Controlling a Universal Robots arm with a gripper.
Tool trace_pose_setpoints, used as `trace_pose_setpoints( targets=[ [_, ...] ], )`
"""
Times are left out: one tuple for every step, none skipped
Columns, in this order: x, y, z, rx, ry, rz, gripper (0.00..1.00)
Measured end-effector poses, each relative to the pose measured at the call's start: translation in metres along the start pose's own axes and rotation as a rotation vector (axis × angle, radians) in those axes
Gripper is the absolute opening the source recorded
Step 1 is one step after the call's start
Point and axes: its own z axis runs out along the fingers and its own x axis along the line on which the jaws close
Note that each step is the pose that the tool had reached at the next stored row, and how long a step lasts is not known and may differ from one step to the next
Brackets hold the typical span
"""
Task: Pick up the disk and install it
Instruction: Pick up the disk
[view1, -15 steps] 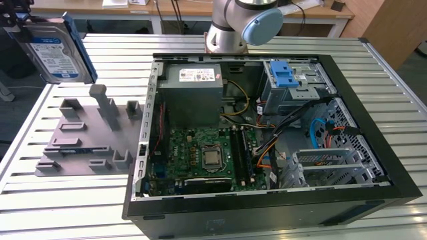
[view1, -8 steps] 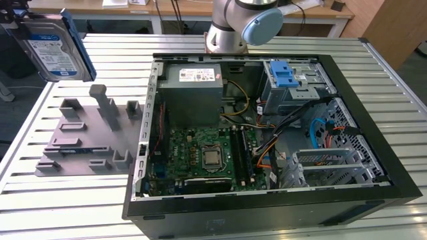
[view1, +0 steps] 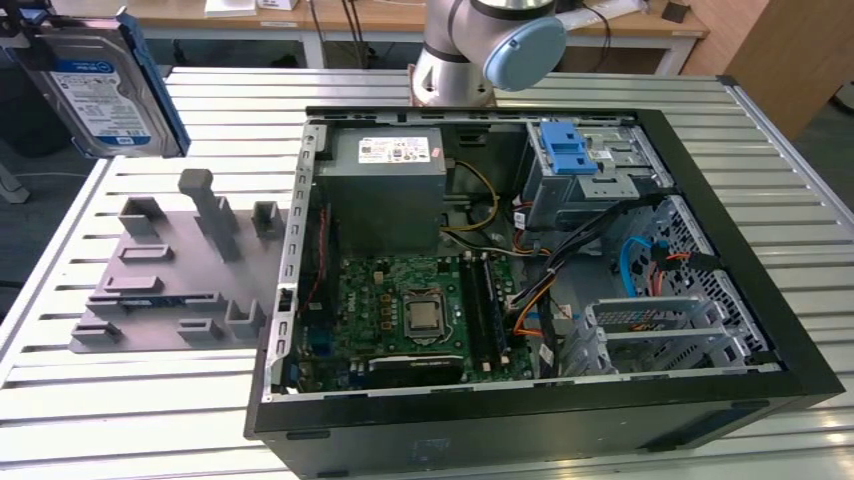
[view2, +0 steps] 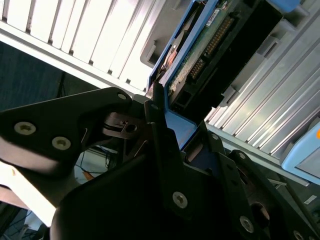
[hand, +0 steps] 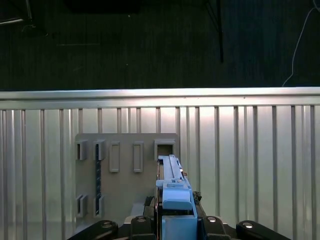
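The disk (view1: 104, 92) hangs high in the air at the exterior view's left, above the slatted table and clear of it. Its white label with a blue band faces the camera, with a blue rail along its edge. My gripper (view1: 54, 28) holds it from the upper end. In the first wrist view the disk (hand: 174, 192) stands edge-on, gripped on both flat sides, over a grey fixture plate (hand: 125, 165). In the second wrist view the dark fingers (view2: 159, 131) are shut on the disk (view2: 220, 45), whose circuit-board side and connector show.
An open computer case (view1: 747, 390) lies on the table at the exterior view's right, with a grey power supply (view1: 387, 180), a motherboard (view1: 414, 310) and a metal drive cage with a blue latch (view1: 574, 160). The grey fixture plate (view1: 174, 280) with upright posts lies left of the case. The arm's base (view1: 467, 50) stands behind.
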Motion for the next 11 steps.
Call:
trace_pose_setpoints(
  targets=[
    [0.0, 0.0, -0.0009, 0.0001, 0.0, 0.0, 0.36],
    [0.0, 0.0, -0.002, 0.0, 0.0, 0.0, 0.36],
    [0.0, -0.0001, -0.0029, -0.0001, 0.0, 0.0, 0.36],
    [0.0, -0.0001, -0.0038, 0.0, 0.0, 0.0, 0.36],
    [0.0, -0.0001, -0.0047, 0.0, -0.0001, 0.0, 0.36],
    [0.0, -0.0001, -0.0056, 0.0001, -0.0001, 0.0, 0.36],
    [0.0, -0.0001, -0.0064, 0.0, 0.0, 0.0, 0.36],
    [0.0, -0.0001, -0.0073, 0.0, 0.0, 0.0, 0.36],
    [0.0, -0.0001, -0.0082, 0.0, 0.0, 0.0, 0.36],
    [-0.0001, -0.0001, -0.009, -0.0001, 0.0, 0.0, 0.36],
    [-0.0001, -0.0001, -0.0099, -0.0001, 0.0, 0.0, 0.36]
  ],
)
